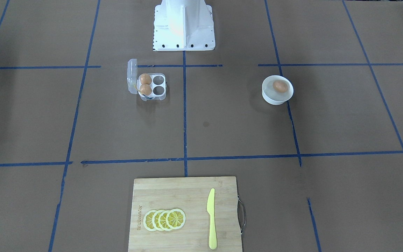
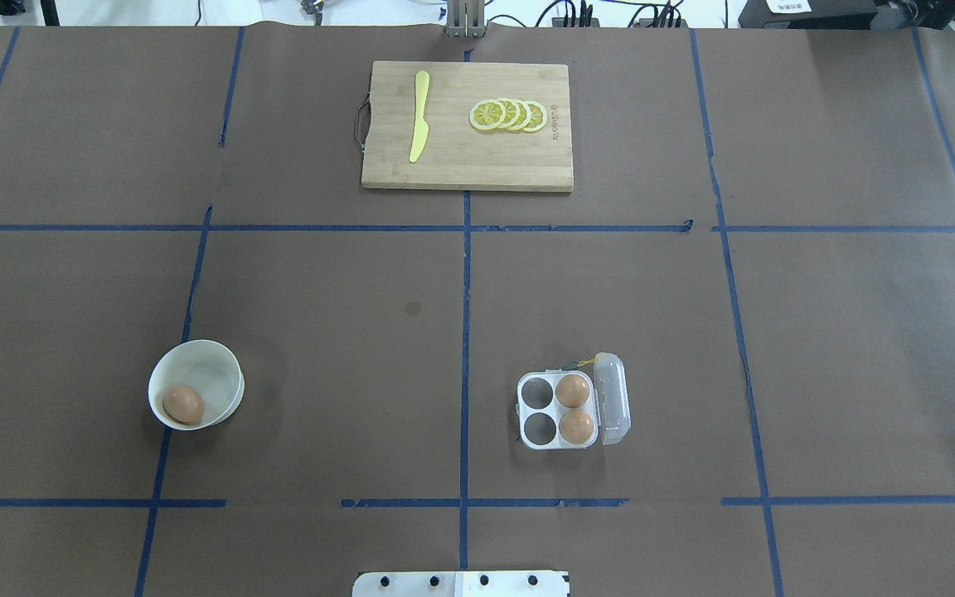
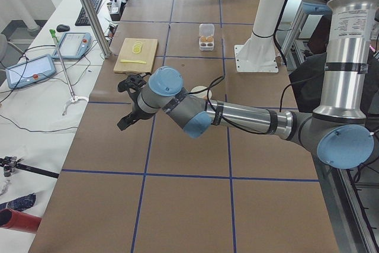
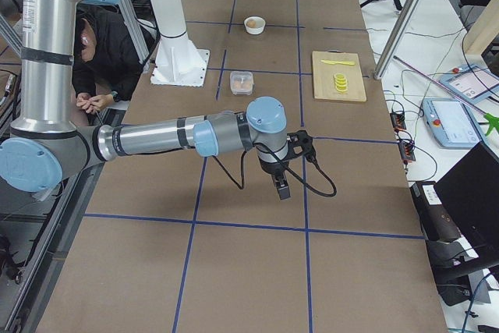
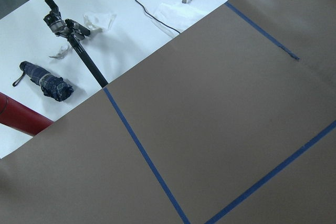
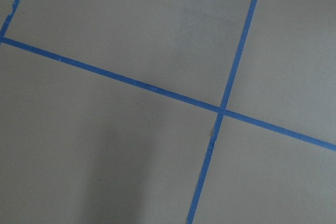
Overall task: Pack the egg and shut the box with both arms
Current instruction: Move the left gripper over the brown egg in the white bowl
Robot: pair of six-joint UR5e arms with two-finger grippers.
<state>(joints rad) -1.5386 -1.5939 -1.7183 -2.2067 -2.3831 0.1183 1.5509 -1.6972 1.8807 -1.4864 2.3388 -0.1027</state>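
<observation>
One brown egg (image 2: 183,404) lies in a round white bowl (image 2: 212,365) on the robot's left side; it also shows in the front view (image 1: 280,86). The clear egg carton (image 2: 555,409) stands open on the right side, lid (image 2: 614,398) folded out. Two eggs (image 2: 572,390) (image 2: 576,426) fill the cups beside the lid; the other two cups are empty. The left gripper (image 3: 123,105) and right gripper (image 4: 295,165) show only in the side views, held above the table ends, far from bowl and carton. Both are open.
A wooden cutting board (image 2: 467,157) with a yellow knife (image 2: 419,124) and lemon slices (image 2: 511,114) lies at the far middle. The white robot base (image 1: 184,28) stands at the near edge. A person (image 4: 101,60) sits behind the robot. The right wrist view shows only brown paper with blue tape; the left one also shows the white desk beside it with some things on it.
</observation>
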